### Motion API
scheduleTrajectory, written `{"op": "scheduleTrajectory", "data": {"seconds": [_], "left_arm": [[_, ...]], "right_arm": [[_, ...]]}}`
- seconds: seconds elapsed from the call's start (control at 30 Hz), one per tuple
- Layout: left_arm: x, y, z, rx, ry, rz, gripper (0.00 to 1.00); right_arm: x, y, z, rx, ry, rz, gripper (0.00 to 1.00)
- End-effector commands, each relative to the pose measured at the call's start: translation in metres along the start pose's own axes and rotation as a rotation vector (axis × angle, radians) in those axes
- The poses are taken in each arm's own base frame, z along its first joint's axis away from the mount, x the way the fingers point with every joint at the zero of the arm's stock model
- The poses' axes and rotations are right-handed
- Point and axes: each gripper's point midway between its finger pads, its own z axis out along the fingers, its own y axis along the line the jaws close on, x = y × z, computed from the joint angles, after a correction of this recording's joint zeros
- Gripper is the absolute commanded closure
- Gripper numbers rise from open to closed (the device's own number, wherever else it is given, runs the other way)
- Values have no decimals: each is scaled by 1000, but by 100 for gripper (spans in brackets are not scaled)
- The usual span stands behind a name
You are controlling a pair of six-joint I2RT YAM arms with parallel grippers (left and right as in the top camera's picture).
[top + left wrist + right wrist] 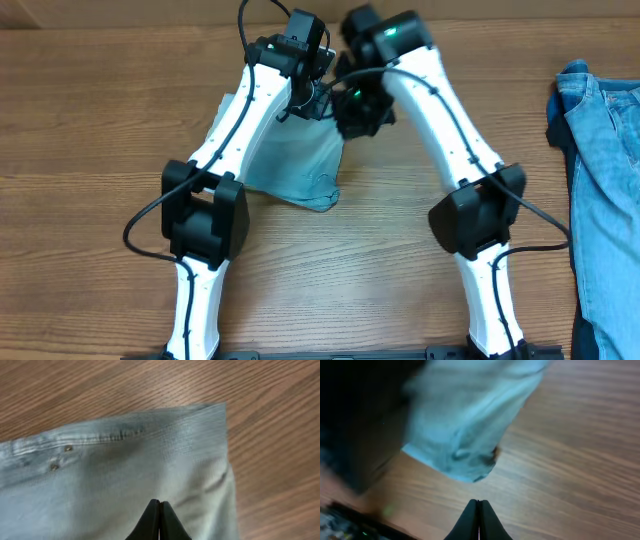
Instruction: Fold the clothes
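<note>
Tools both shut, nothing pinched: my L tool (160, 503) hangs over shorts (125, 470), which lie upper left of frame from my R tool (479, 503), so L's nearer.

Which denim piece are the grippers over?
The pale, faded shorts at mid-table, beneath the shut left gripper and right gripper. The deeper-blue denim lies off past the right arm, clear of both.

One pair of pale, faded light-blue denim shorts (295, 165) is counted on the one brown wood-grain counter (100, 120). Two white-and-black robot arms are counted over the shorts: a left arm (235, 120) and a right arm (450, 130). One heap of deeper-blue denim (605, 180) is seen well right of the shorts; its garments cannot be told apart.
</note>
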Motion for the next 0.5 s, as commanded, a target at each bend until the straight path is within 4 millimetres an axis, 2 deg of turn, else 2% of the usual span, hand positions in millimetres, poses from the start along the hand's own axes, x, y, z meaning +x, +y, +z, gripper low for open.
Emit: {"op": "scheduleTrajectory", "data": {"seconds": [0.0, 0.07, 0.17, 0.23, 0.33, 0.4, 0.47], "left_arm": [[15, 16, 37, 13, 66, -45, 96], [19, 29, 51, 18, 82, -102, 96], [43, 41, 84, 28, 170, -134, 96], [52, 46, 102, 31, 196, -151, 96], [39, 56, 106, 33, 139, -183, 96], [30, 69, 107, 22, 91, -238, 96], [22, 81, 107, 16, 52, -305, 96]], "right_arm": [[8, -2, 5, 85, 12, -16, 96], [10, 3, 7, 78, 14, -5, 96], [11, 9, 7, 48, 22, 10, 96], [12, 14, 7, 16, 30, 11, 96], [16, 27, 7, -49, 47, 6, 96], [17, 30, 9, -37, 47, -74, 96], [15, 20, 11, 58, 30, -113, 96]]}}
